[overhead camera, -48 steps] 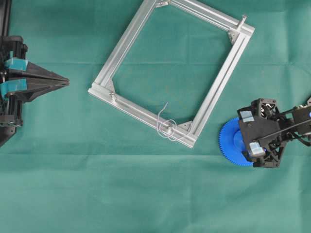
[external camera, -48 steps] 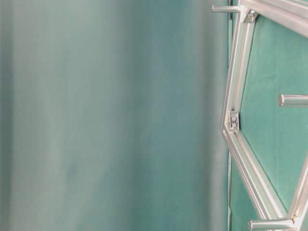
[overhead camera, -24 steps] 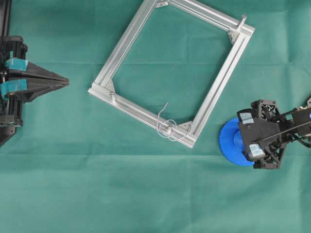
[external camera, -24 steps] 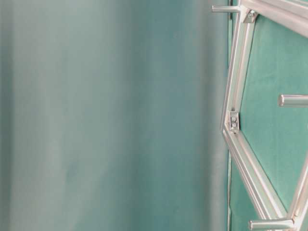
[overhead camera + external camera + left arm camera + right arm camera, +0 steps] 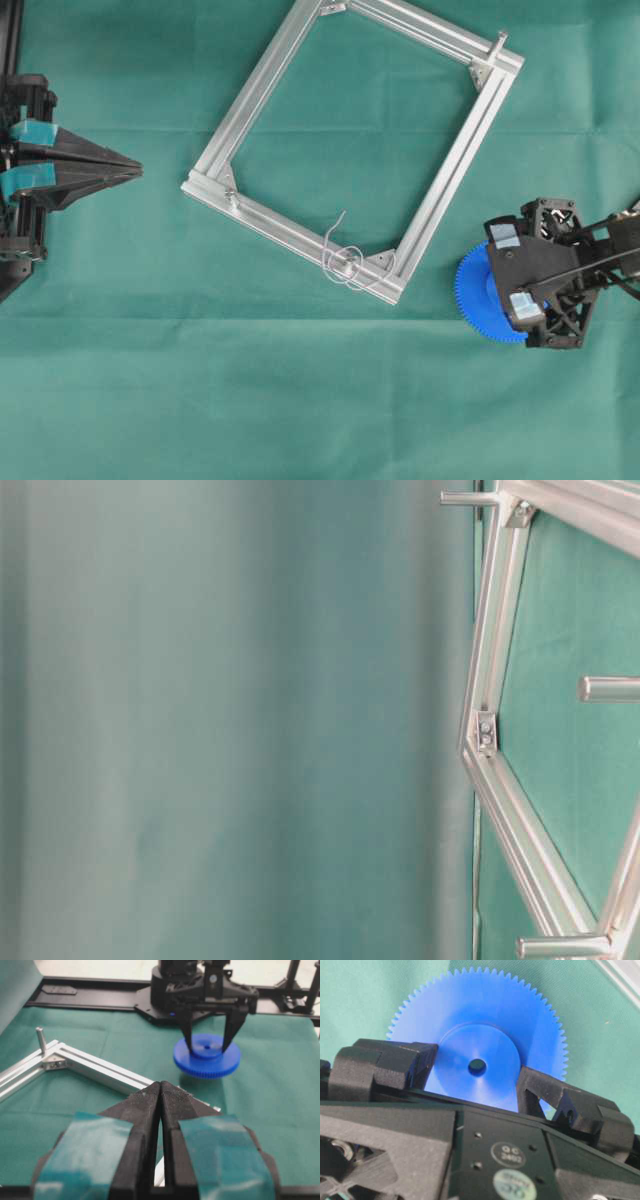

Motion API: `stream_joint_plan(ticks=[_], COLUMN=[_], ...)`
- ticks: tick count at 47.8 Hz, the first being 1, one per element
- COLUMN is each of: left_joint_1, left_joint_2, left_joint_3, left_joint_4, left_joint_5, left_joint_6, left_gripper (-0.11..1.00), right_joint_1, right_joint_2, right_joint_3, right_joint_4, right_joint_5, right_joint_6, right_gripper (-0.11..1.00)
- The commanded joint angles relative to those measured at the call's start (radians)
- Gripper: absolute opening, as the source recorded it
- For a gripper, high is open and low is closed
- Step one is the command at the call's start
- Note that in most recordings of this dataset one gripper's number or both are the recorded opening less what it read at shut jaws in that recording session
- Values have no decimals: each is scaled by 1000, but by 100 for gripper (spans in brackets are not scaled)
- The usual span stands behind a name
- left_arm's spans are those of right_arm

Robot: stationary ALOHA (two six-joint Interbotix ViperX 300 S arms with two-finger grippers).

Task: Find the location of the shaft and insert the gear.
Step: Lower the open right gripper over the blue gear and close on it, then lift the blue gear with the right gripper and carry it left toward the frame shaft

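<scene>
Bright blue gear [image 5: 480,1055], green cloth [image 5: 200,380]

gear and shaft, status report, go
Right gripper clamped on the gear's hub, gear off the cloth. Left gripper shut, parked. Shaft bare at the frame's near corner, wire curled round it, path clear.

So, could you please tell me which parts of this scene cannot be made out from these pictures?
- Gear: overhead, its right half is hidden under the right gripper.
- Shaft: overhead, too small to tell apart from the wire curled round it.
- Frame: table-level view, cut off by the right edge; the left is blur.
- Frame's near corner: left wrist view, hidden behind the left gripper.
</scene>
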Motion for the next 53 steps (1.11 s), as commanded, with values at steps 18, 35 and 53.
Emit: stream_joint_plan(ticks=[18,35,53], left_joint_1=[0,0,0], left_joint_2=[11,11,11], left_joint_3=[-25,-25,-35], left_joint_4=[-2,-2,-3], left_joint_5=[-5,-5,-5], left_joint_6=[-3,-3,-11], left_gripper=[2,2,2], right_joint_1=[3,3,2], right_joint_2=[-92,-77,80], right_joint_3=[-166,-209,-362], right_joint_4=[-34,-97,-152], right_joint_5=[178,187,172], right_joint_6=[2,87,109], right_gripper=[69,69,69])
